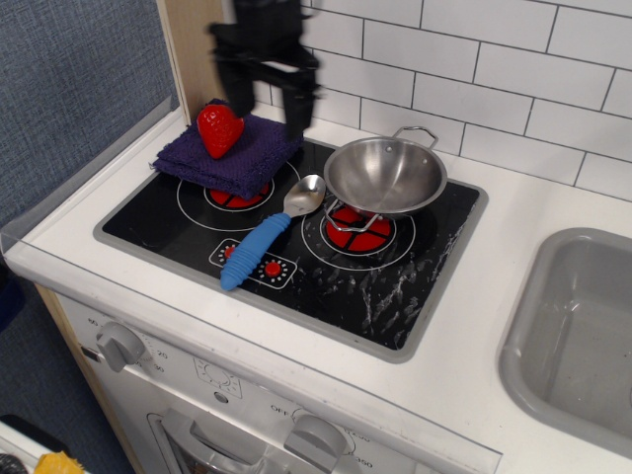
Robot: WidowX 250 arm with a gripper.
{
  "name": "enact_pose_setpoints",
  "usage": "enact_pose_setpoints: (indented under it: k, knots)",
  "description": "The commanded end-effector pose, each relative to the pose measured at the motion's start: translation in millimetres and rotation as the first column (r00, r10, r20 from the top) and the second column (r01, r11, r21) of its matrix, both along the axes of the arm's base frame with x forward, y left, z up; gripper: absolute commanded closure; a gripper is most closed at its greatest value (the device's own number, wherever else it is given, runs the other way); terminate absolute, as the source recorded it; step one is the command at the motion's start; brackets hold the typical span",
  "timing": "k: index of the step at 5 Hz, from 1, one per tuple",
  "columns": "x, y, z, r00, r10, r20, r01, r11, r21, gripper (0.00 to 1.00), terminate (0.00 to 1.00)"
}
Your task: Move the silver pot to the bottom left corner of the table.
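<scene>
The silver pot (385,176) is a shiny round steel pan with two wire loop handles. It sits on the right burner of the black stovetop (395,296), set in the white table (494,326). My black gripper (267,111) hangs open and empty at the back, above the purple cloth, left of the pot and apart from it.
A red strawberry (219,129) lies on a folded purple cloth (232,153) over the left burner. A blue-handled metal spoon (265,237) lies between the burners. A grey sink (583,336) is at the right. A clear raised edge (89,168) lines the left side.
</scene>
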State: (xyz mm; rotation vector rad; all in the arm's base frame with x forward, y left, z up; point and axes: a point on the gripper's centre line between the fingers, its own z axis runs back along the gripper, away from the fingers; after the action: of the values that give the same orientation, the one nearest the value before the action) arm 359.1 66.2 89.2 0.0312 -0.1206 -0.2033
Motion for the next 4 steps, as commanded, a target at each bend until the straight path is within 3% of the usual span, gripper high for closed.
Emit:
enact_pose_setpoints:
  k: [1,2,4]
  knots:
    - [10.7,-83.1,11.8,0.976,-0.212,0.041,0.210,0.977,0.041,0.00,0.00]
    - [16.4,-105.7,-7.5,0.974,-0.228,0.002,0.228,0.973,0.037,0.00,0.00]
    - [19.7,-108.8,-35.7,0.995,-0.093,-0.037,0.093,0.995,0.022,0.00,0.00]
